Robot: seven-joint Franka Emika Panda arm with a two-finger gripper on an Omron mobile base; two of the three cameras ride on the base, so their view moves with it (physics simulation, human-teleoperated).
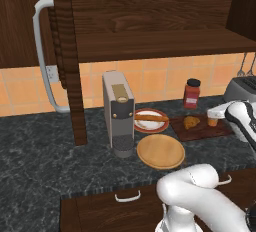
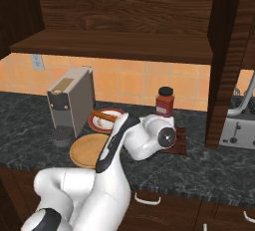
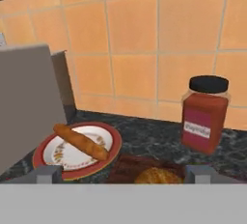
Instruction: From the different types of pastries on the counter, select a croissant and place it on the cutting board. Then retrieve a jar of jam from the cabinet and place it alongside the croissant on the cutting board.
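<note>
Over at the far left the cabinet [image 1: 70, 56] door is standing open, its long curved grey handle [image 1: 44, 51] facing out, and the shelf [image 1: 160, 43] is showing bare wood. Moving along the counter [image 1: 45, 146], the grey coffee machine [image 1: 119, 113] is sitting just left of the red-rimmed plate [image 1: 160, 123], and that plate is carrying the long stick-shaped pastry [image 1: 151, 118] lying across it. In front of it the round tan wooden plate [image 1: 160, 151] is lying bare.

Now the cutting board [image 1: 200, 132]: the croissant [image 1: 191, 122] is resting on its left half, and the jar of jam [image 1: 213, 121] is standing on the right half, just beside the croissant. The gripper [image 1: 216, 114] is hovering right at the jar, just above and around it, though from here I cannot tell whether the jaws are closed on it or standing apart.

In the hand view the finger tips [image 3: 48, 174] are sitting wide apart at the bottom, with the croissant [image 3: 157, 175] peeking up between them. The red bottle [image 1: 191, 93] with the black cap is standing behind the board against the tiles, and the toaster [image 1: 241, 89] is sitting at the far right.
</note>
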